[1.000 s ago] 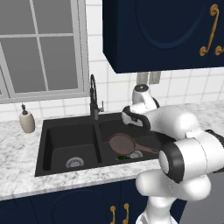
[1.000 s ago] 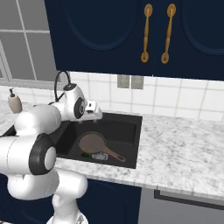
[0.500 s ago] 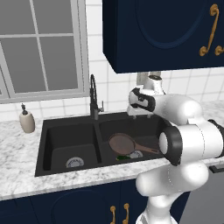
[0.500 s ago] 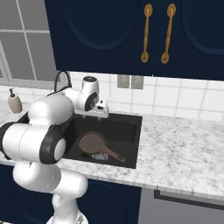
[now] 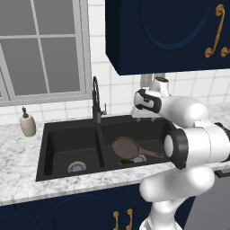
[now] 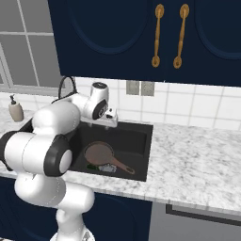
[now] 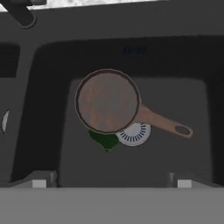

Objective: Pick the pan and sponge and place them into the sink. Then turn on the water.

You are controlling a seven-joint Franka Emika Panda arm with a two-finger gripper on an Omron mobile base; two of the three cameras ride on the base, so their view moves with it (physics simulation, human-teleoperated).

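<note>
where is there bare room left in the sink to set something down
The left basin is bare apart from its drain. The right basin is crowded in the middle: the pan lies over the sponge and part of the drain, with free floor along the front wall.

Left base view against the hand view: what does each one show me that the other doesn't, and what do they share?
The left base view alone shows the beige soap dispenser bottle on the grey marbled counter, the window, the whole tall dark gooseneck faucet and the left basin's drain.

The hand view shows more clearly, from above, the small green sponge half tucked under the pan's rim, beside the right drain.

Both show the reddish-brown round frying pan lying in the right basin of the black double sink.
</note>
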